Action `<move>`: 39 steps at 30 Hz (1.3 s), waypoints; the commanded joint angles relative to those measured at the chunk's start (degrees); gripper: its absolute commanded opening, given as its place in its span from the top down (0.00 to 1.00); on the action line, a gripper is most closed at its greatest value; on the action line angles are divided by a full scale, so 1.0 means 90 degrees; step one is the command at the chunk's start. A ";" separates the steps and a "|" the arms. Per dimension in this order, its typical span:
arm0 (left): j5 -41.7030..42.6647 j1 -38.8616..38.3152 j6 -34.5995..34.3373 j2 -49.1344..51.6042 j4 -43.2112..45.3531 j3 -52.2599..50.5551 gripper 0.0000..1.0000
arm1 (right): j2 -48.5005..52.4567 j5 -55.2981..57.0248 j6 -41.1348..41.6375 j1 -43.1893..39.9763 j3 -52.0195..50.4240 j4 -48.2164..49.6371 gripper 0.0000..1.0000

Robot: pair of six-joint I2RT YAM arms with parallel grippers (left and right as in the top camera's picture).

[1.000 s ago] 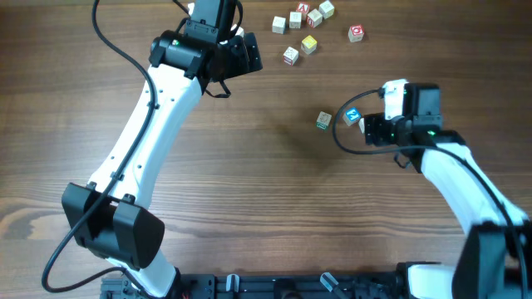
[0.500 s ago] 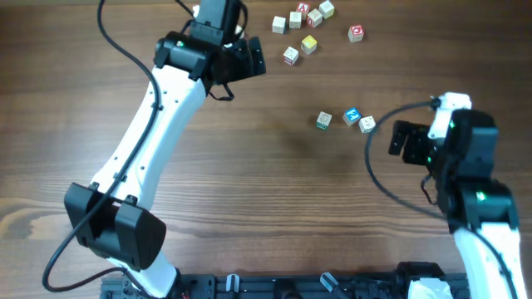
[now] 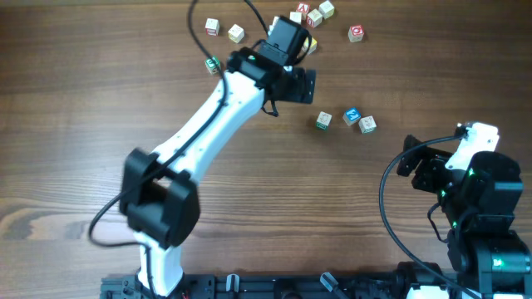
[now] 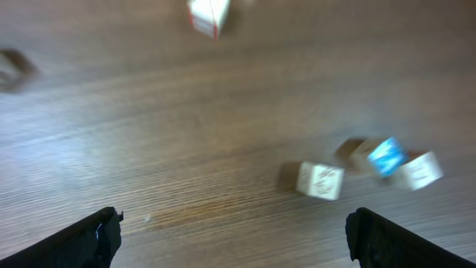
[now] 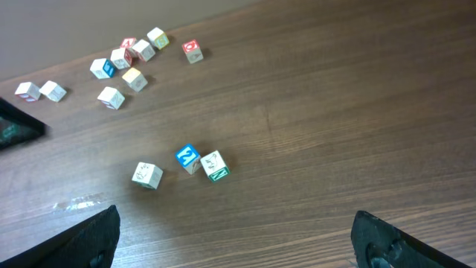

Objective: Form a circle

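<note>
Two open grippers over a wooden table (image 3: 100,100) scattered with small cubes.

The white left arm (image 3: 208,108) stretches across the table. The left gripper (image 4: 234,242) hangs above the boards with its fingers spread wide and nothing between them. The right gripper (image 5: 238,242) sits near the table's right edge, its fingers also wide apart and empty. Between the two grippers lie the three cubes (image 3: 366,124) in a short row, not a ring. The blue cube (image 3: 352,115) touches its right neighbour, and the third sits just apart. More loose cubes (image 3: 312,15) cluster along the far edge.
</note>
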 commanded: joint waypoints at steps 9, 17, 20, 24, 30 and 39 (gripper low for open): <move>0.0588 -0.0401 0.1664 0.0843 0.0350 0.0010 0.00 | 0.0517 0.0066 0.0182 -0.0002 0.0066 -0.0015 0.00; 0.1030 -0.0566 0.2059 0.1173 0.0916 -0.0158 0.00 | 0.0580 0.0068 0.0265 -0.0002 0.0066 -0.0056 0.00; 0.1086 -0.0619 0.2059 0.1345 0.1141 -0.0206 0.00 | 0.0580 0.0068 0.0265 -0.0002 0.0066 -0.0053 0.00; 0.1122 -0.0736 0.2062 0.1528 0.1302 -0.0206 0.02 | 0.0580 0.0068 0.0265 -0.0002 0.0066 -0.0053 0.00; 0.1120 -0.0848 0.2062 0.1766 0.1319 -0.0214 0.21 | 0.0580 0.0068 0.0265 -0.0002 0.0066 -0.0051 0.00; 0.1071 -0.0845 0.2059 0.1787 0.1299 -0.0228 0.47 | 0.0580 0.0068 0.0262 -0.0002 0.0066 -0.0051 0.00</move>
